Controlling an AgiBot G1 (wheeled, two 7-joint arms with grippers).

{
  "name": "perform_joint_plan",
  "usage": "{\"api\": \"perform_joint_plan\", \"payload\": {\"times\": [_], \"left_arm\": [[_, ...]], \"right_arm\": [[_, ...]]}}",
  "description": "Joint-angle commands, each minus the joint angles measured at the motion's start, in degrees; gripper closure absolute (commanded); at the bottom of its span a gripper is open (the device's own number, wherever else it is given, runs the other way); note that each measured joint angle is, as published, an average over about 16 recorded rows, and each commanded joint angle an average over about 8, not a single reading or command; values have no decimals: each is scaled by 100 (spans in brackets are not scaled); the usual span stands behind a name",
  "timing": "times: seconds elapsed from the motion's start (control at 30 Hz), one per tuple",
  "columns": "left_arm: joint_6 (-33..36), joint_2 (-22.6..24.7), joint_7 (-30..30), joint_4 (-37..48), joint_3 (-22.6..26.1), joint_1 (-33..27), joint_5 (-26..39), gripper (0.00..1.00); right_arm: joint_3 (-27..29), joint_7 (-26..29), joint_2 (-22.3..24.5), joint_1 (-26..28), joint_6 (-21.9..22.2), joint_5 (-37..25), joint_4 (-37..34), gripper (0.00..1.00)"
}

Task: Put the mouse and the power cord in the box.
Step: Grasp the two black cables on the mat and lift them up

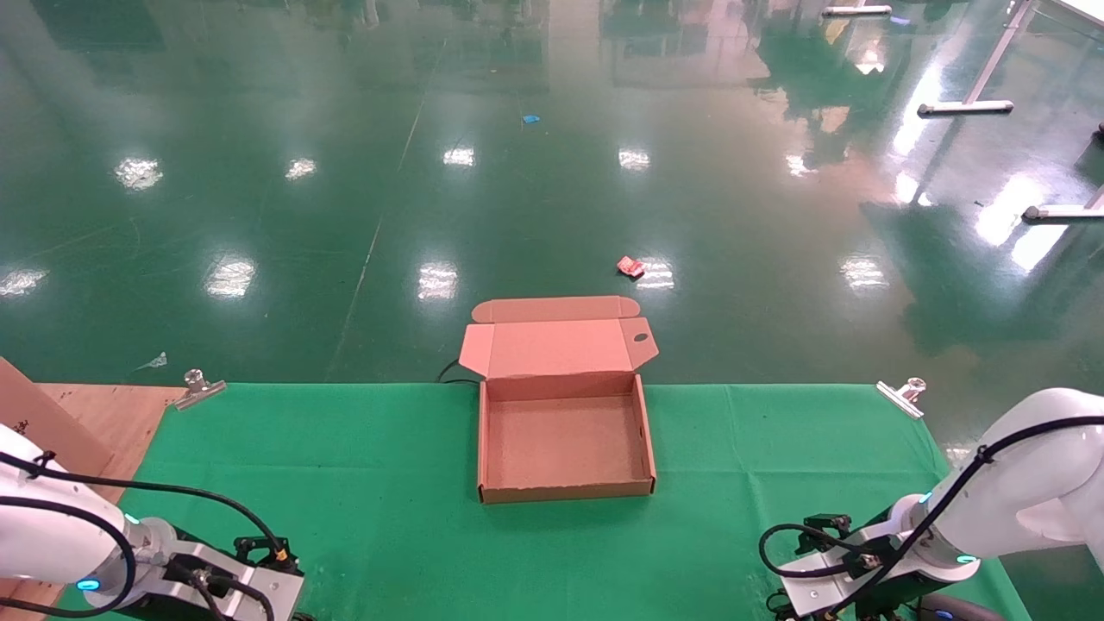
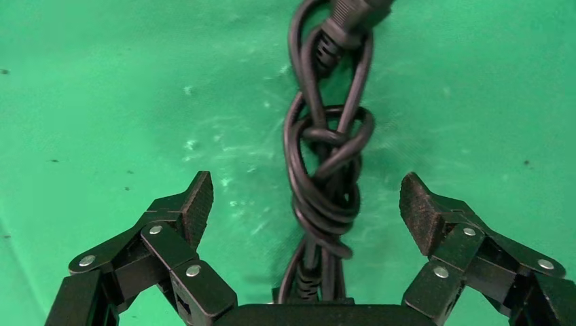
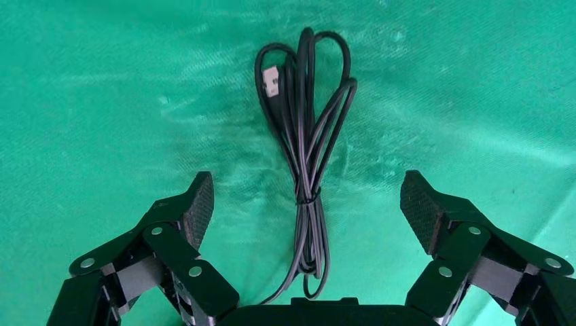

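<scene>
The box (image 1: 565,493) lies open in the middle of the green cloth, its lid (image 1: 556,347) folded back and its inside bare. In the left wrist view the power cord (image 2: 326,170), a thick twisted black bundle, runs straight between the wide-apart pads of my open left gripper (image 2: 307,200). In the right wrist view only the mouse's thin tied wire (image 3: 307,170) lies between the pads of my open right gripper (image 3: 306,200). A dark rounded shape with a bluish glint, the mouse (image 1: 944,612), peeks out at the frame's bottom edge under the right arm. Neither gripper holds anything.
Both arms sit low at the near corners of the table. Metal clips (image 1: 198,388) (image 1: 903,395) pin the cloth at the far corners. Bare wood (image 1: 103,414) shows at the left. A black cable (image 1: 453,373) curls behind the box. Beyond the far edge is the green floor.
</scene>
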Motion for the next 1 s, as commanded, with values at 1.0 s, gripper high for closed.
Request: {"api": "perform_joint_plan", "payload": {"times": [1.0], "left_arm": [[98, 146, 386, 488, 3, -162, -14, 100]], "right_arm": [[103, -609, -114, 240, -21, 164, -725, 100]]}}
